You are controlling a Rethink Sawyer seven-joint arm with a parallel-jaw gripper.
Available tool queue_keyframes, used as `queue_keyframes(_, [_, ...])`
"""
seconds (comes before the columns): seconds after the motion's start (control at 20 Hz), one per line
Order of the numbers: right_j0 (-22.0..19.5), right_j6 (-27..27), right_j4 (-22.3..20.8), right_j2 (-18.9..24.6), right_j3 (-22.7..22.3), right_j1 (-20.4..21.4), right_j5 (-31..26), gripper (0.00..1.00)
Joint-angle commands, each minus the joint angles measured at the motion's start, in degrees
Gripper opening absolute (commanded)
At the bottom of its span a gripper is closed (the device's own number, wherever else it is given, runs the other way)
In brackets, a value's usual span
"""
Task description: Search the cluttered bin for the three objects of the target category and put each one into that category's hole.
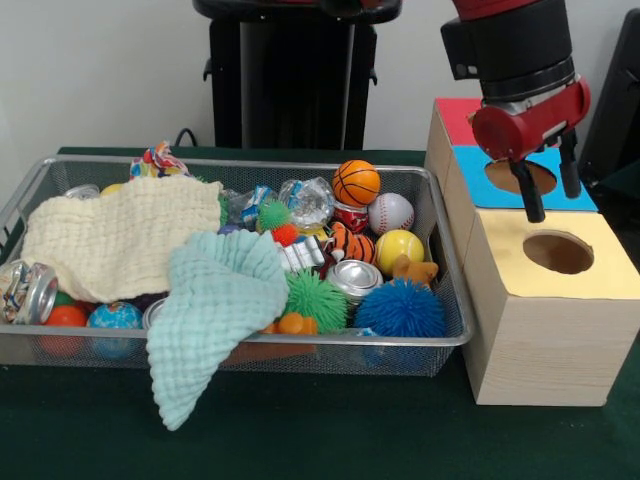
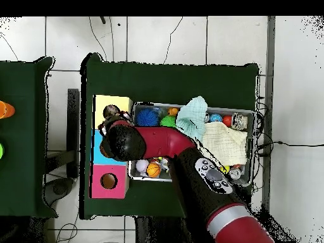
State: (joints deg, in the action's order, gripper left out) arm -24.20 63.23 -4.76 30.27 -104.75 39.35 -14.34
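Note:
The silver wire-mesh bin (image 1: 440, 215) holds a heap of toys and two cloths. One knotted multicoloured fabric bundle (image 1: 158, 160) sits at the bin's back left corner, partly behind the cream cloth. No other bundle shows; the cloths may hide more. My gripper (image 1: 550, 190) hangs outside the bin over the yellow box, by its round hole (image 1: 520, 177). Its two black fingers (image 1: 529, 198) are apart with nothing between them. In the overhead view the arm's head (image 2: 120, 140) covers the blue box, and the bin (image 2: 248, 115) lies to its right.
A cream cloth (image 1: 115, 235) and a mint cloth (image 1: 215, 300) cover the bin's left half. Spiky balls, foil wads, cans, a mini basketball (image 1: 356, 182) and a baseball fill the right. Wooden boxes stand in a row: yellow (image 1: 590, 290), blue, pink (image 2: 109, 181).

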Motion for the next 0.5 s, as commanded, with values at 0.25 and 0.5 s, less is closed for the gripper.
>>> queue_keyframes(0.25, [-0.8, 7.5, 0.4, -4.6, 0.6, 4.7, -13.0, 1.00])
queue_keyframes(0.5, [-2.1, 3.1, -3.5, -7.2, 1.2, 6.4, -18.0, 1.00])
